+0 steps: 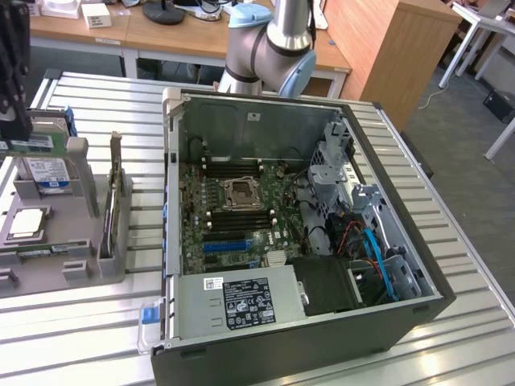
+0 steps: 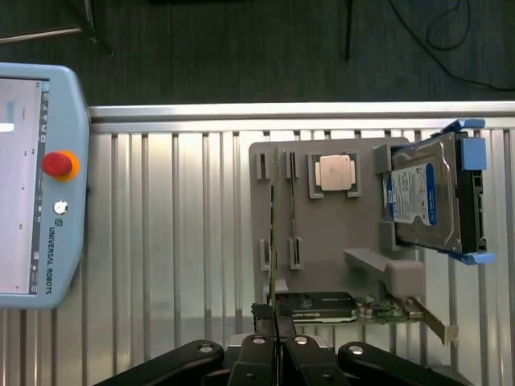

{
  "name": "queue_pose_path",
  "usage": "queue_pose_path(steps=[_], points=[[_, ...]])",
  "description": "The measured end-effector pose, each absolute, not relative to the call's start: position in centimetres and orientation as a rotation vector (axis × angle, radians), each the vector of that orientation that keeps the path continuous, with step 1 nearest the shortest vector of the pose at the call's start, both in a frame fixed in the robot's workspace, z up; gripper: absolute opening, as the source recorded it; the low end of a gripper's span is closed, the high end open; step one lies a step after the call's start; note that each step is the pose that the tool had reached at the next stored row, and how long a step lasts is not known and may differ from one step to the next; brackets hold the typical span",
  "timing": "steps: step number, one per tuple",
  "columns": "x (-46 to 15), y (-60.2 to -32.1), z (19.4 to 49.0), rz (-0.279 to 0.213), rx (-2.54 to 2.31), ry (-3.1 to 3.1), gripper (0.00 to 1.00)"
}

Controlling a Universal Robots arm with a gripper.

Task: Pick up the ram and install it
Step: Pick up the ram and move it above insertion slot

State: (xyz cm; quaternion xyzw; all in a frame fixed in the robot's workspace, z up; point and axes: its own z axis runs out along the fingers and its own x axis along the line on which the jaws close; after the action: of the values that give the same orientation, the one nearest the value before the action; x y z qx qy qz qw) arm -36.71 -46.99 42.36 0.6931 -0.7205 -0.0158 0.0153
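My gripper holds the ram, a thin green stick lifted above the slots of a grey holder on the slatted metal table. The same holder carries a square silver CPU chip near the ram and, past the chip, a hard drive with a blue-white label. A teach pendant with a red stop button lies well apart from the holder.
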Motion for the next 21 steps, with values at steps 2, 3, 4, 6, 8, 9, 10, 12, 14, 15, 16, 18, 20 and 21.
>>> queue_pose_path(steps=[2,3,4,6,8,9,10,12,14,15,16,18,20,21], points=[[-36.0,-47.0,42.4,-0.049,2.156,-2.241,0.12],[-35.7,-47.0,42.4,-0.049,2.156,-2.241,0.12],[-35.4,-47.0,42.4,-0.049,2.157,-2.241,0.12],[-34.8,-47.0,42.4,-0.049,2.157,-2.241,0.12],[-34.1,-47.0,42.4,-0.049,2.157,-2.241,0.12],[-33.8,-47.0,42.4,-0.049,2.157,-2.241,0.12],[-33.5,-47.0,42.4,-0.049,2.157,-2.241,0.12],[-32.9,-47.0,42.4,-0.049,2.157,-2.241,0.12],[-32.2,-47.0,42.4,-0.049,2.157,-2.241,0.12],[-31.9,-47.0,42.4,-0.049,2.158,-2.240,0.12],[-31.6,-47.0,42.4,-0.049,2.158,-2.240,0.12],[-31.0,-47.0,42.4,-0.049,2.158,-2.240,0.12],[-30.2,-47.0,42.4,-0.049,2.158,-2.240,0.12],[-29.9,-47.0,42.4,-0.049,2.158,-2.240,0.12]])
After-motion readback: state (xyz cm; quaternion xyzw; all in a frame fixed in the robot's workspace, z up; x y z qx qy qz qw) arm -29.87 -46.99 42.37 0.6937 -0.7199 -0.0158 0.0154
